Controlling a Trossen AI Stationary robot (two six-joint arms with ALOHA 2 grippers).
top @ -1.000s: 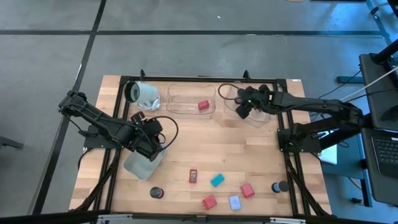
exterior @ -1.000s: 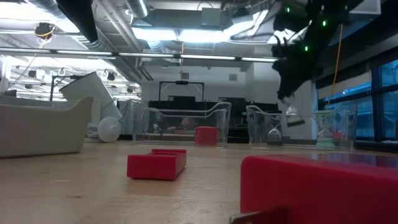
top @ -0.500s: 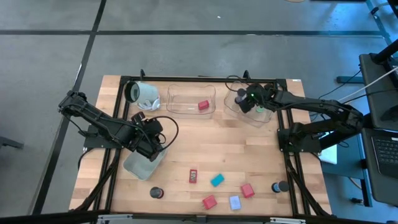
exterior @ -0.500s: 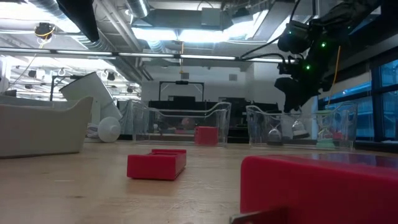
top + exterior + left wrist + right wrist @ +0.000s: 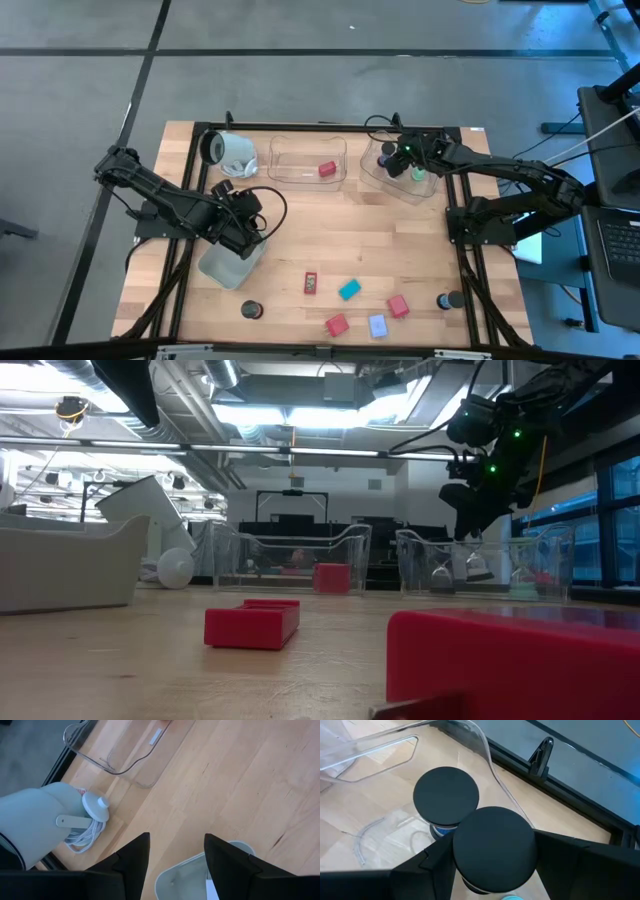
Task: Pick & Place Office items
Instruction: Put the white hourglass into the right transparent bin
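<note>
My right gripper hangs over the clear tray at the far right, shut on a short black cylinder. A second black cylinder stands in that tray beside it, and a mint-green disc lies there too. My left gripper waits open above the grey-blue tray at the left, nothing between its fingers. On the near part of the table lie a red card, a teal piece, two red blocks, a blue block and two black cylinders. My right gripper pinches the black cylinder between its two fingers, on its sides just under the round black top. The fingers slant down from above. The cylinder stands upright inside the clear tray's walls; whether its foot rests on the tray floor I cannot tell.
A middle clear tray at the far edge holds a red block. A large white cylinder lies at the far left. The wooden middle of the table is bare. Black frame rails run along the table's edges.
My right gripper has gone toward the table's far edge and down, rolling a little, and has brought the black cylinder from above the clear tray's rim down inside its walls. Most of this fell in the first half second. The left arm has kept still.
</note>
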